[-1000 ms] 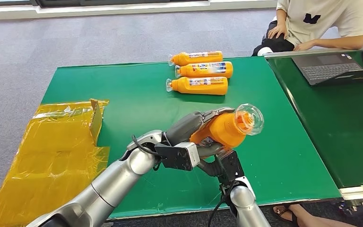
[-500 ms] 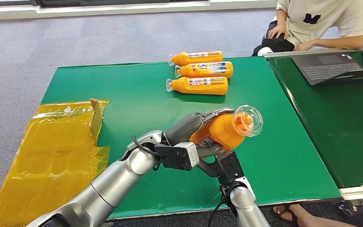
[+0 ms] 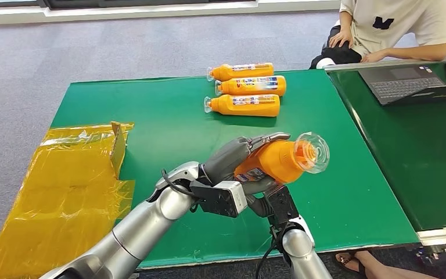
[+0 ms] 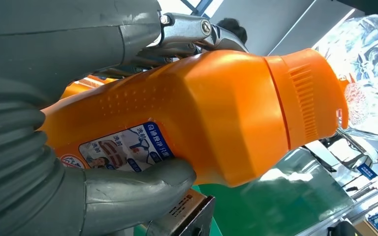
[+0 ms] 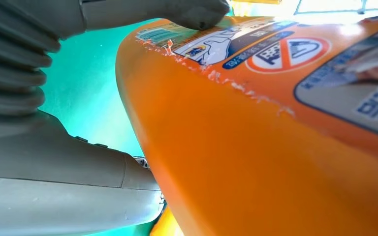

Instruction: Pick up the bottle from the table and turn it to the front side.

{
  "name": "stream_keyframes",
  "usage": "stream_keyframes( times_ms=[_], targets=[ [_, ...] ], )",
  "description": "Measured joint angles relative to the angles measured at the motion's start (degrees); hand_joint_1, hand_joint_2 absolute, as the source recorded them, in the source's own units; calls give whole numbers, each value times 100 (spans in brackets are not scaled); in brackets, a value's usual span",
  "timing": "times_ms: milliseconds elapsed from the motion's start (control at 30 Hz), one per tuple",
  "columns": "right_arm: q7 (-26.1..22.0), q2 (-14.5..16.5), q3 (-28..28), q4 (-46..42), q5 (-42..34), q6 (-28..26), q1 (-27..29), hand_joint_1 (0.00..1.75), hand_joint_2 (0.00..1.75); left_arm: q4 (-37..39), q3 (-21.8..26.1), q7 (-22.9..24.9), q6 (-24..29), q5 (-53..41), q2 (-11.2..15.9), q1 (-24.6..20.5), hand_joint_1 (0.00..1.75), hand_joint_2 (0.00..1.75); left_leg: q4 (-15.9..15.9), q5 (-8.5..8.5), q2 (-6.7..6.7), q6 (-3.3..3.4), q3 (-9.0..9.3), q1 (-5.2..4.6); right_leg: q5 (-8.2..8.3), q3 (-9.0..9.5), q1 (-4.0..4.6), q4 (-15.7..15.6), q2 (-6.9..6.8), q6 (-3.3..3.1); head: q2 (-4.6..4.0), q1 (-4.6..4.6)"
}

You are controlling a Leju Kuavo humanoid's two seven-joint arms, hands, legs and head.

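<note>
Orange plastic bottle (image 3: 279,161) sits lifted clear of the green tabletop (image 3: 168,125) in the head view, lying roughly level with its clear cap swung a little further toward the laptop (image 3: 409,83) side and lower than half a second back. The left wrist has rolled with it. I judge the turn to the front side is under way, not finished. The left hand (image 3: 235,158) wraps the body from the side nearer the three spare bottles (image 3: 245,88), while the right hand (image 3: 273,203) supports it from underneath, nearer the robot. A person sits beyond the laptop.

From the left wrist, the left hand (image 4: 49,147) has its fingers (image 4: 133,191) and thumb clamped on the bottle (image 4: 211,113) either side of the printed label, with the ribbed shoulder and cap pointing away.

From the right wrist, the bottle (image 5: 256,147) looms close, scuffed label showing; a grey fingertip (image 5: 197,12) presses on its far edge, so the right hand (image 5: 54,162) also looks to be grasping it.
</note>
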Motion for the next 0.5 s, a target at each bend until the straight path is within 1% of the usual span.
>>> stream_keyframes(
  times_ms=[167, 367, 500],
  targets=[
    [32, -1, 0, -29, 80, -34, 2, 0, 0, -30, 3, 34, 20, -3, 1, 21, 175, 175, 0, 0, 0, 0, 0, 0, 0, 0, 0, 0, 0, 0, 0, -1],
    [214, -2, 0, -345, 647, -368, 136, 0, 0, -142, 46, 97, 49, -23, 2, 68, 175, 175, 0, 0, -1, 0, -1, 0, 0, -1, 0, 0, -1, 0, 0, -1],
    [268, -2, -4, -551, 802, -451, 213, 0, 0, -210, 64, 95, 50, -43, 2, 86, 175, 175, 0, 0, 0, 0, 0, 0, 0, -1, 0, 0, 0, 0, 0, -2]
  ],
)
